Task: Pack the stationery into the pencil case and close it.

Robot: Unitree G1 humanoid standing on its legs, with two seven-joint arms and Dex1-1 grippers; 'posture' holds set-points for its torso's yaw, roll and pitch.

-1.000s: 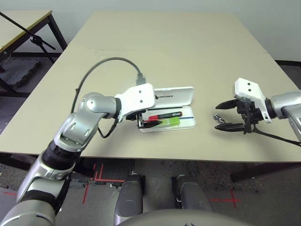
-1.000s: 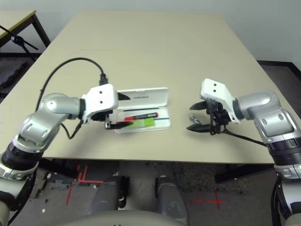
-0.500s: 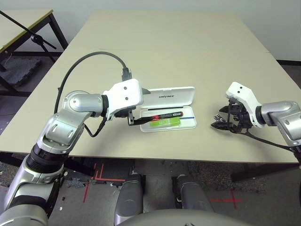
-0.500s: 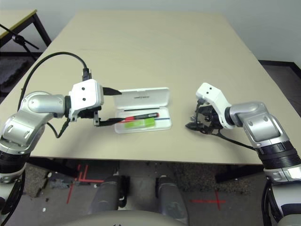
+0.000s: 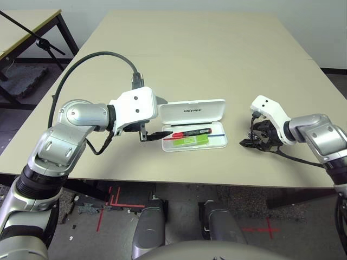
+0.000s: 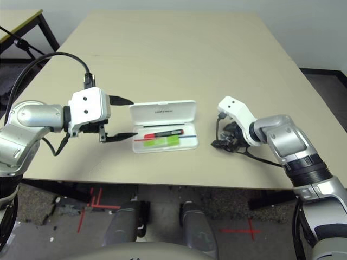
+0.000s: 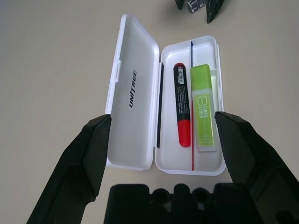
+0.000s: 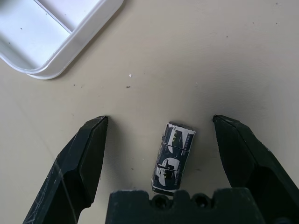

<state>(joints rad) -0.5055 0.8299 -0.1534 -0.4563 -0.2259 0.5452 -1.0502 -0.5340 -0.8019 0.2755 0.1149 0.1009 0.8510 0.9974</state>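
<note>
Smooth white plastic case [image 7: 133, 98], matt beige table [image 7: 60, 60], black fingers [image 7: 96, 149] matt, forearms [image 5: 59, 143] glossy silver.

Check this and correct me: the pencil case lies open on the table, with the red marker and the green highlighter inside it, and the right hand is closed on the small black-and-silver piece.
The right hand is not closed: the right wrist view shows its fingers apart, the piece between them, untouched.

The white case [image 7: 133, 98] lay open and flat on the tabletop [image 5: 190, 65], its lid, lettered UNITREE, folded back. In its tray, the marker [image 7: 182, 105], black with a red end, and the lime-green highlighter [image 7: 202, 107] lay side by side, the red-and-blue stripe between them. The small black-and-silver block [image 8: 173, 158] lay apart from the case, between the right pincer's [image 8: 161, 119] open fingers.
</note>
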